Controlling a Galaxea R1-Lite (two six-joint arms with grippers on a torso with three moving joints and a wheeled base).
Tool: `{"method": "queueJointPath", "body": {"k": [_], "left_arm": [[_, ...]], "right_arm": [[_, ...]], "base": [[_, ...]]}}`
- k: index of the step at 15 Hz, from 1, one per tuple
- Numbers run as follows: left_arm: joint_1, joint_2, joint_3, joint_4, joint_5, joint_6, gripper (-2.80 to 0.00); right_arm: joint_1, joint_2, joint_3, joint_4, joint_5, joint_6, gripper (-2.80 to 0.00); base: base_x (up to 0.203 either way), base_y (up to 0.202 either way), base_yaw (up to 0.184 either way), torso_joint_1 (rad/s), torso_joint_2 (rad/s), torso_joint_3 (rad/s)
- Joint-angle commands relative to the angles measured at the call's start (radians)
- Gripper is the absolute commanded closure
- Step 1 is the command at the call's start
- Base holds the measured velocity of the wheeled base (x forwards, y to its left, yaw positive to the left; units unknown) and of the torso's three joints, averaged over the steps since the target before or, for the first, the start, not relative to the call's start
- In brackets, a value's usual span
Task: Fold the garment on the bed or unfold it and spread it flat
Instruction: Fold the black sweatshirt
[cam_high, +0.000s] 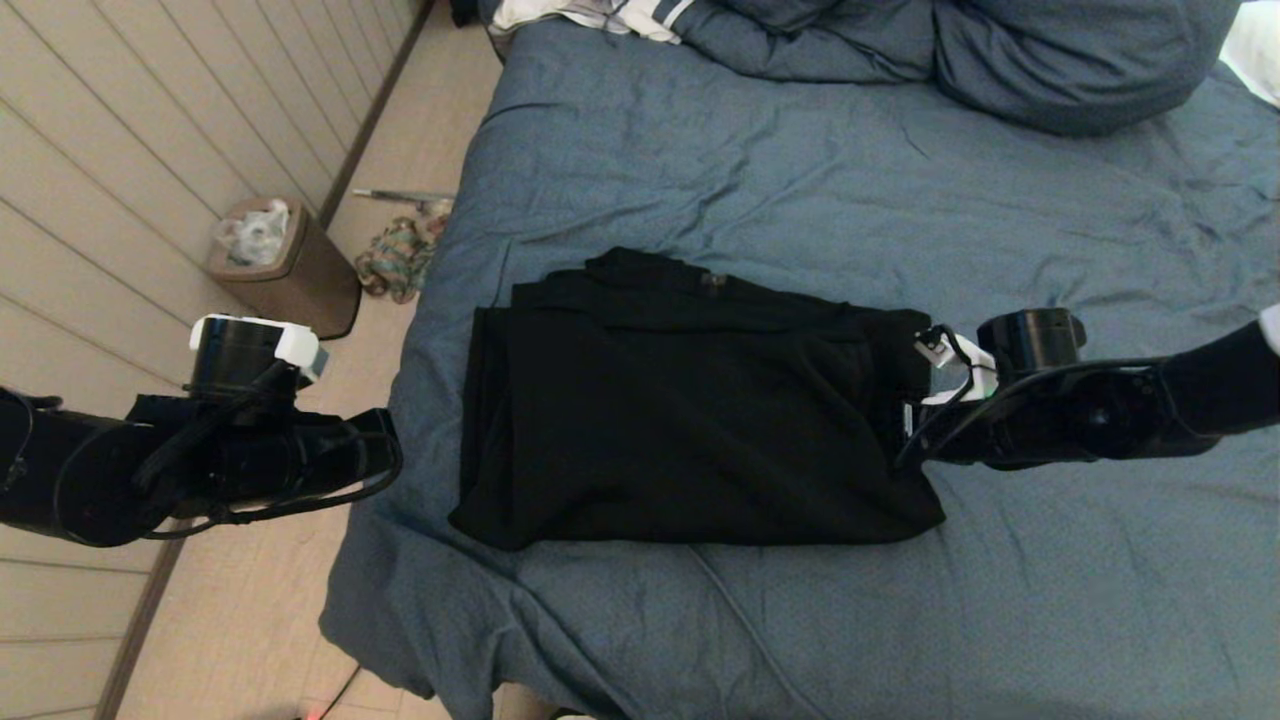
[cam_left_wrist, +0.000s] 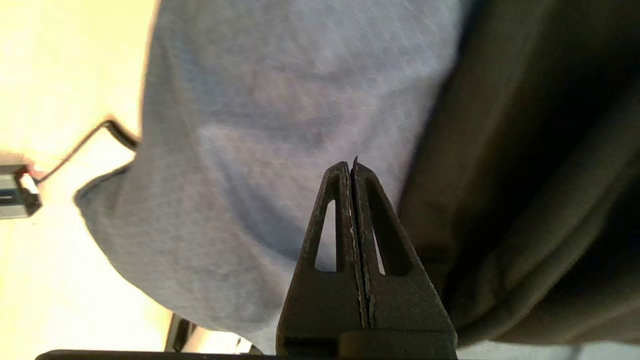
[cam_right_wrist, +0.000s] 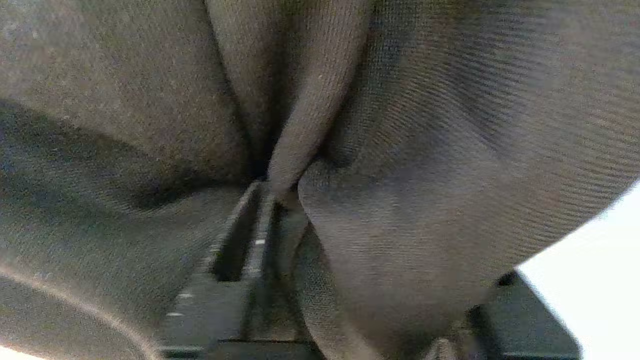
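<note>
The garment (cam_high: 680, 420), black and folded into a rough rectangle, lies in the middle of the bed (cam_high: 800, 180). My right gripper (cam_high: 905, 440) sits at the garment's right edge, its fingertips buried in the cloth. In the right wrist view the garment (cam_right_wrist: 425, 150) fills the frame, and a fold of it is pinched at the right gripper (cam_right_wrist: 280, 200); one finger (cam_right_wrist: 240, 240) shows and cloth covers the other. My left gripper (cam_left_wrist: 352, 167) is shut and empty. It hovers off the bed's left edge (cam_left_wrist: 275, 100), apart from the garment (cam_left_wrist: 525, 175).
Blue pillows (cam_high: 1050, 60) and a white striped cloth (cam_high: 600, 15) lie at the head of the bed. On the floor to the left are a brown bin (cam_high: 285, 265), a multicoloured rag (cam_high: 395, 260) and a cable (cam_left_wrist: 85, 145). A panelled wall runs along the far left.
</note>
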Motion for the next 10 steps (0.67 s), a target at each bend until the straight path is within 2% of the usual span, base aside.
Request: {"method": "queueJointPath", "body": {"k": [1, 4, 10], "left_arm": [[-0.002, 0.003, 0.004, -0.002, -0.002, -0.002, 0.00], [-0.032, 0.018, 0.012, -0.002, 0.000, -0.004, 0.00], [-0.041, 0.041, 0.013, -0.002, 0.004, -0.008, 0.00]], "right_arm": [[-0.003, -0.005, 0.006, -0.002, 0.003, 0.000, 0.00], [-0.015, -0.066, -0.003, -0.004, 0.001, 0.005, 0.00], [-0.156, -0.158, -0.003, 0.003, 0.006, 0.023, 0.00]], "base": [[0.000, 0.000, 0.000, 0.000, 0.00, 0.000], [0.000, 0.000, 0.000, 0.000, 0.00, 0.000], [0.000, 0.000, 0.000, 0.000, 0.00, 0.000]]}}
